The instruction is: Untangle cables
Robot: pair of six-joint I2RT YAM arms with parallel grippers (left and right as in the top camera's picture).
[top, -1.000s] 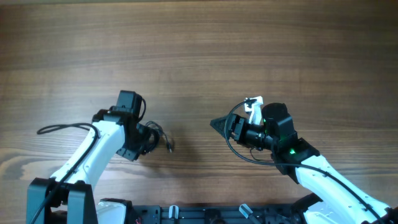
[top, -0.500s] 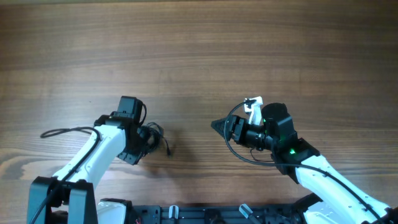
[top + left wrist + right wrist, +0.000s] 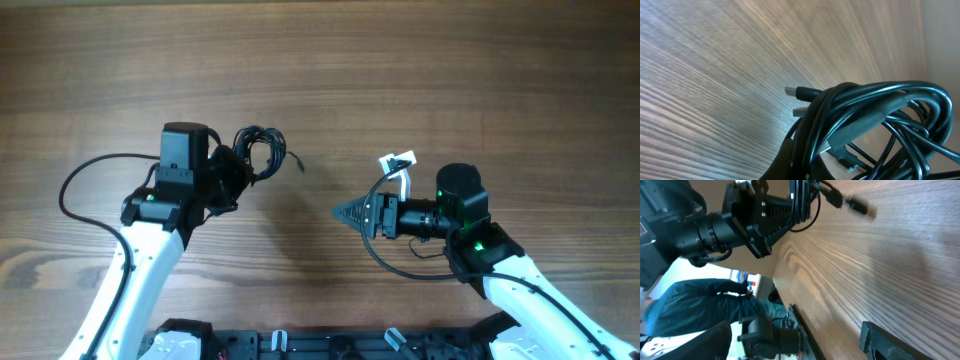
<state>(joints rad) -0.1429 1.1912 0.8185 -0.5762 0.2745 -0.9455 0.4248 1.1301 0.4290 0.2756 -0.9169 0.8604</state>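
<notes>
Where the left arm reaches over the wooden tabletop [image 3: 400,60], the left fingers [image 3: 228,172] are clamped on the cables [image 3: 262,150], a small coil of thin black wires looped several times. Seen from overhead, the coil projects beyond the fingertips toward the far side of the tabletop, and one loose strand ends in a tiny plug [image 3: 297,163] on its right. In the left wrist view the glossy strands fill the lower right, with two metal plug ends [image 3: 799,92] pointing left. From the right wrist view the bundle appears raised off the wood. Well apart to the right, the right fingers [image 3: 350,212] point toward the coil, spread and holding nothing; both fingers show in their own camera.
</notes>
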